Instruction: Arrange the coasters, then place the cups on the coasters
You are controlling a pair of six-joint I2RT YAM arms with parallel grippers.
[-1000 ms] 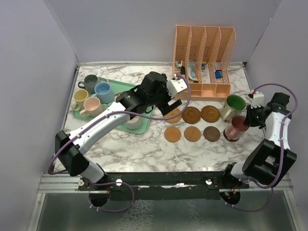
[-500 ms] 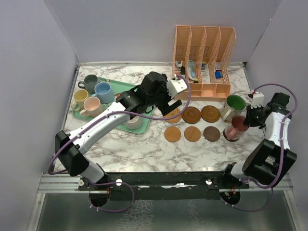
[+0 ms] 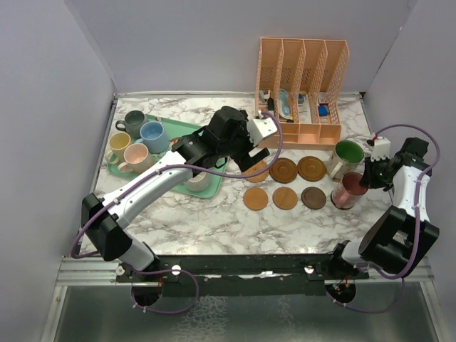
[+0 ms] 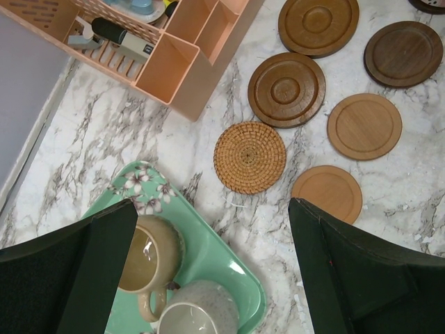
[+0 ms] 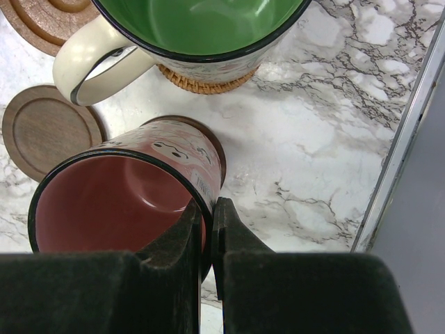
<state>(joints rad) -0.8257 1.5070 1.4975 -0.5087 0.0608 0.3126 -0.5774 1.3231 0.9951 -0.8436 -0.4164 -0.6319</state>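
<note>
1. Pinching the rim of the maroon cup (image 5: pixel 125 202), the right gripper (image 5: pixel 211 229) has its fingers clamped on the wall, one inside and one outside.
2. A brown coaster (image 5: pixel 212 139) shows under that cup's far side. The cup looks tilted, so whether its base sits flat is hard to tell.
3. Just beyond this gripper the green cup (image 5: pixel 201 28) stands on a woven coaster (image 5: pixel 201 83). A dark coaster (image 5: pixel 45 132) lies bare ahead and to the left.
4. The left gripper (image 4: pixel 212 209) hangs above the table with its jaws spread wide and nothing between them.
5. Ahead of it, between its fingers, lies a second woven coaster (image 4: pixel 249 156), with five wooden coasters (image 4: pixel 364 126) beyond and to the right.
6. By its left finger sits the tray (image 4: pixel 229 278), holding a tan cup (image 4: pixel 149 254) and a cream cup (image 4: pixel 198 313).
</note>
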